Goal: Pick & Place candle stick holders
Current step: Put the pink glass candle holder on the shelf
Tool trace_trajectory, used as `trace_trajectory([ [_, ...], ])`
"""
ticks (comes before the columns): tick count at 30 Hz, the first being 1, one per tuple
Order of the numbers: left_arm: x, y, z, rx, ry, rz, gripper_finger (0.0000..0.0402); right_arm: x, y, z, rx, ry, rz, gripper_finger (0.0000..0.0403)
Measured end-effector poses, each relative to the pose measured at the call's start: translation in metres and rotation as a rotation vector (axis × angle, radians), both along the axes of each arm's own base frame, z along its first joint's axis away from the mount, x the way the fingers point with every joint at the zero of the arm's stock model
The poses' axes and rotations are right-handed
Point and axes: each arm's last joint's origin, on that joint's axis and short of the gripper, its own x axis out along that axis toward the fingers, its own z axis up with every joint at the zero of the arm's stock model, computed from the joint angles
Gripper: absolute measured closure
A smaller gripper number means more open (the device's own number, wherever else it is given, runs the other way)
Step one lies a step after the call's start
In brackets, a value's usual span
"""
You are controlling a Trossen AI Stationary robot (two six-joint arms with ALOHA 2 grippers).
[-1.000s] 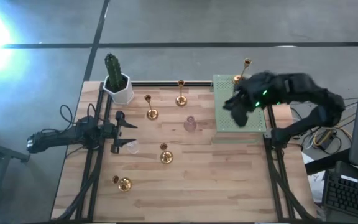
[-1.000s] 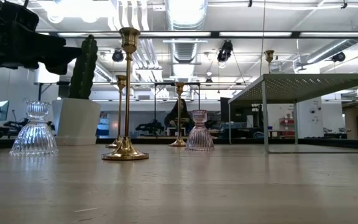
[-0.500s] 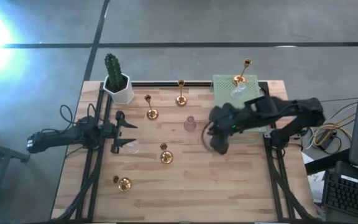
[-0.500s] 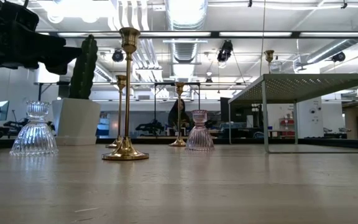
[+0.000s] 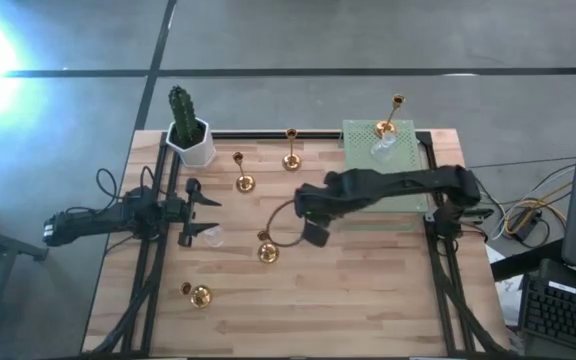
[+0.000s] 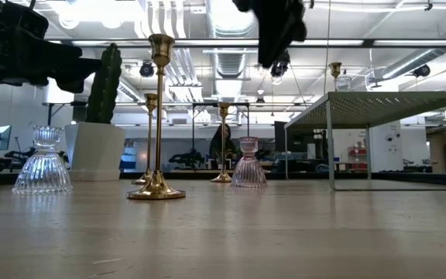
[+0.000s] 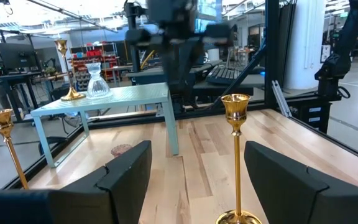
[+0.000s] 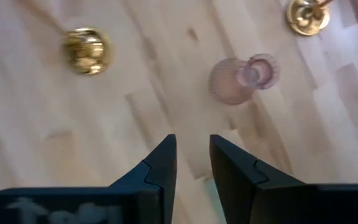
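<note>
The light wooden slat desk (image 5: 368, 300) stands on a grey floor, and the candle stick holders are spread across it so each can be approached alone. Nearest the front edge stands a small shiny gold holder with a round base (image 5: 199, 295), and a second gold holder (image 5: 266, 252) is a little farther in. Just beyond it, a clear ribbed glass holder (image 5: 211, 236) sits beside the left gripper (image 5: 206, 215), which waits at the desk's left side with its jaws spread wide and empty. The right gripper (image 8: 191, 146) reaches in over the middle of the desk, jaws parted only narrowly with nothing between them, pointing down near the pinkish glass holder (image 8: 241, 78), which looks to be its next pick. Farther back stand two thin-stemmed gold holders (image 5: 243, 182) (image 5: 290, 160) and a white pot with a green cactus (image 5: 190, 140). At the far right, the green perforated raised stand (image 5: 413, 150) already carries a tall gold holder (image 5: 383, 128) and a clear glass one (image 5: 381, 148), so it appears to be the drop-off place.
</note>
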Motion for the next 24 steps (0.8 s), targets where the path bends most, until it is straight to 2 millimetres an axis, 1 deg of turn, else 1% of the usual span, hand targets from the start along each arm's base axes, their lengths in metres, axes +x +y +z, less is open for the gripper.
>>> trace_trajectory([
  [3,0.0,0.0,0.0,0.0,0.0,0.0,0.014,0.007,-0.016,-0.01,-0.026,0.027,-0.022,0.0295],
  [6,0.0,0.0,0.0,0.0,0.0,0.0,0.014,0.012,-0.033,-0.015,-0.026,0.027,-0.062,0.0276],
  [9,0.0,0.0,0.0,0.0,0.001,0.0,0.014,0.016,-0.046,-0.02,-0.021,0.032,-0.066,0.0258],
  [15,0.0,0.0,0.0,0.0,0.002,0.0,0.014,0.023,-0.053,-0.03,0.012,0.044,-0.023,0.0233],
  [24,0.0,0.0,-0.001,0.0,0.005,0.0,0.014,0.036,-0.058,-0.05,-0.002,0.081,0.03,0.0215],
])
